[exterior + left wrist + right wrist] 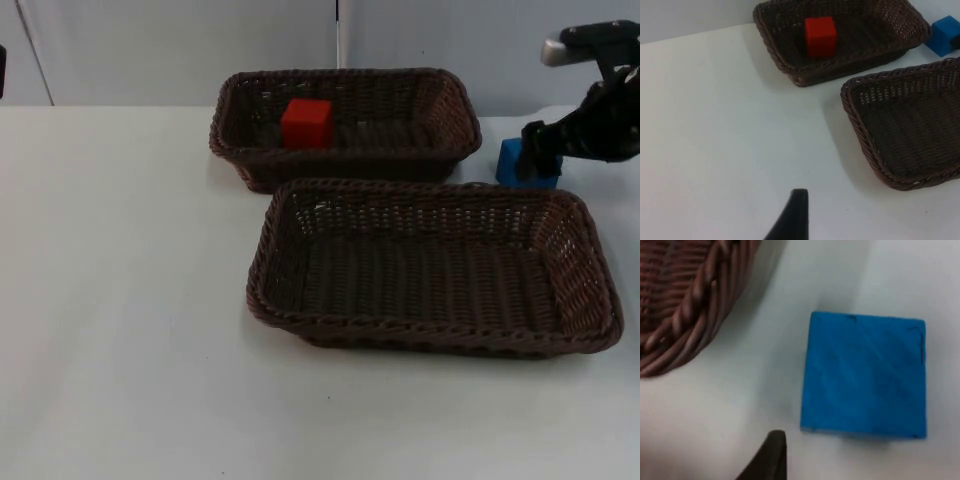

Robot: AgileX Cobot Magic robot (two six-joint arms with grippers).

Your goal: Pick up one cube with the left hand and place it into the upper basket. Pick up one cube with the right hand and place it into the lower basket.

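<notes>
The first half looks done: the red cube (307, 123) lies inside the upper brown woven basket (450, 105). The lower brown woven basket (585, 290) holds nothing yet. The blue cube (516, 160) stands on the white surface (120, 300), just beside both baskets. The right gripper (540, 150) is down at this cube; its jaws are open. The left gripper (795, 215) waits over the surface, jaw state unclear.

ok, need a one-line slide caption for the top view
Red cube sits in the upper basket; right gripper is at the blue cube beside the empty lower basket.
</notes>
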